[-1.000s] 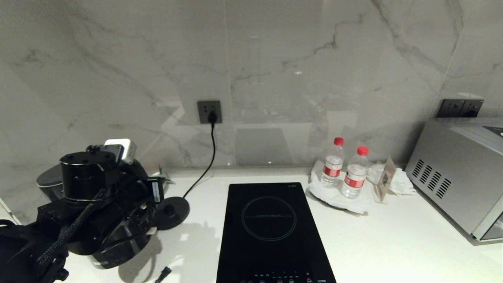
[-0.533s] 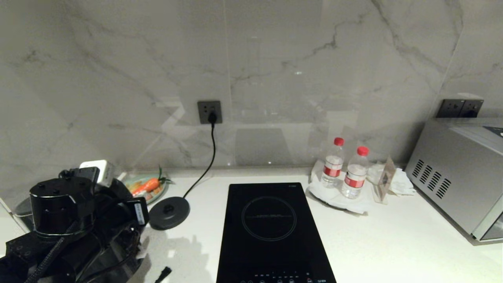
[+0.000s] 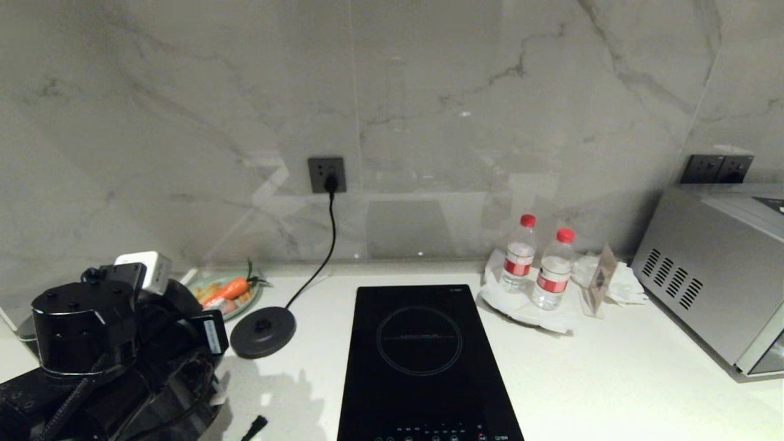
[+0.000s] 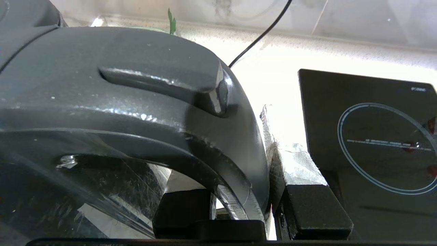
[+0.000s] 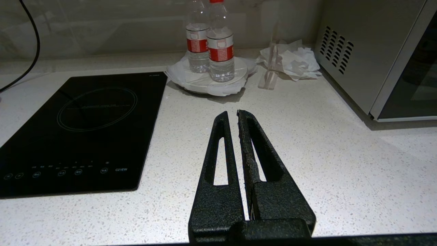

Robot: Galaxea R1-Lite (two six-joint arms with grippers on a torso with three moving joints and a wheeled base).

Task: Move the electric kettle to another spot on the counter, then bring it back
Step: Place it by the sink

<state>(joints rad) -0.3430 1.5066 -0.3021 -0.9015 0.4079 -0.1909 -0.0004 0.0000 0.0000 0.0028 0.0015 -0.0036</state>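
The electric kettle [image 4: 136, 102] fills the left wrist view, showing its dark lid and loop handle. My left gripper [image 4: 245, 212] is shut on that handle, with one finger [image 4: 181, 212] inside the loop and the other [image 4: 307, 208] outside it. In the head view my left arm [image 3: 86, 331] sits at the near left corner of the white speckled counter [image 3: 612, 380] and hides most of the kettle. I cannot tell whether the kettle touches the counter. My right gripper [image 5: 231, 114] hangs shut and empty over the counter [image 5: 341, 171].
The round black power base [image 3: 263, 331] with its cord stands just right of my left arm. Behind it lies a plate with a carrot [image 3: 229, 291]. A black hob [image 3: 422, 361] fills the middle. Two water bottles [image 3: 539, 260] and a silver oven [image 3: 716, 269] stand at the right.
My left arm has carried the kettle leftward and toward the counter's near left corner, away from the power base. The plate with the carrot has come into view behind it.
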